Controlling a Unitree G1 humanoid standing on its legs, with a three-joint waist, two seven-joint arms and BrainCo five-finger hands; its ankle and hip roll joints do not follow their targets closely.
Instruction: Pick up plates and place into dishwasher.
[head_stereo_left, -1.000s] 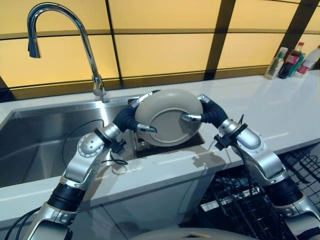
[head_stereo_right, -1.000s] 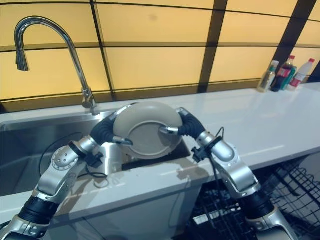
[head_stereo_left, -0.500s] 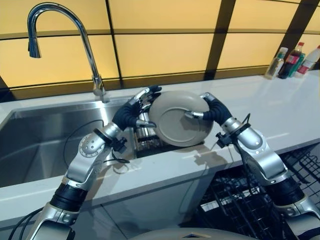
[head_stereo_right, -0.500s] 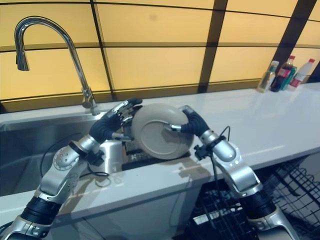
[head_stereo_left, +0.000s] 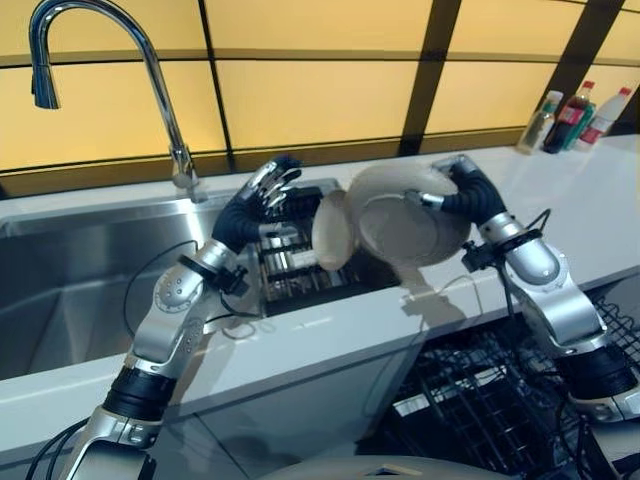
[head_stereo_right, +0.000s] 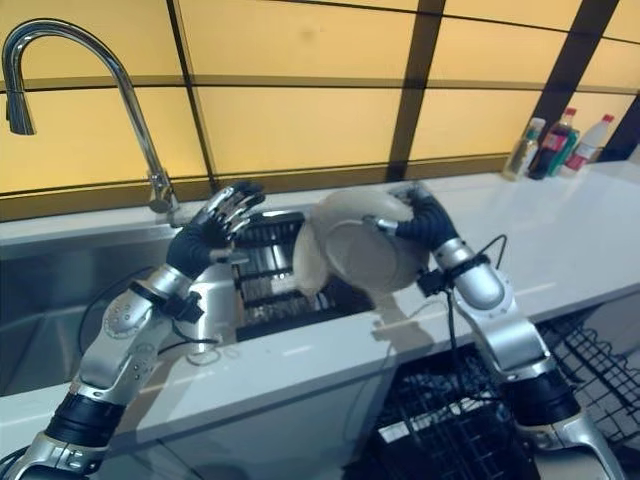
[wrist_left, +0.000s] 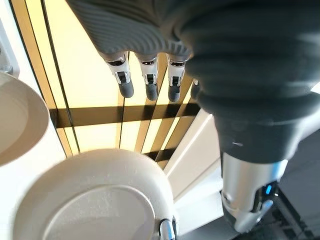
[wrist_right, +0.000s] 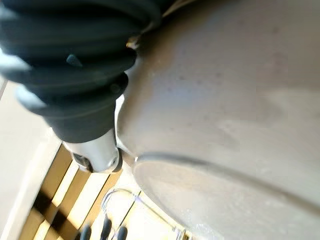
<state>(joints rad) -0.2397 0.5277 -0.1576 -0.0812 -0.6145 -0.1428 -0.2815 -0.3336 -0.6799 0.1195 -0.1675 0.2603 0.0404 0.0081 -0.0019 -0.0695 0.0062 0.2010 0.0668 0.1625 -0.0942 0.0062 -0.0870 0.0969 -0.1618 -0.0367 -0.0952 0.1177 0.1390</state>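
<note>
Plate (head_stereo_left: 408, 222): held tilted above the surface (head_stereo_left: 330, 335) edge, beside the sink (head_stereo_left: 70, 290); a second plate (head_stereo_left: 333, 232) stands on edge just left of it
Right robot hand (head_stereo_left: 462, 190): clasped round the plate's rim
Left robot hand (head_stereo_left: 262, 193): fingers spread, grasping nothing, over the sink rack (head_stereo_left: 290, 270)
Far: faucet (head_stereo_left: 150, 70); bottles (head_stereo_left: 575, 110)

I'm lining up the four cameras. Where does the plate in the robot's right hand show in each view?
Left eye: plate, centre right, above the counter edge.
Right eye: centre.
Left wrist: bottom left.
Right wrist: across the right side.
Shared landmark: the yellow panels.
</note>
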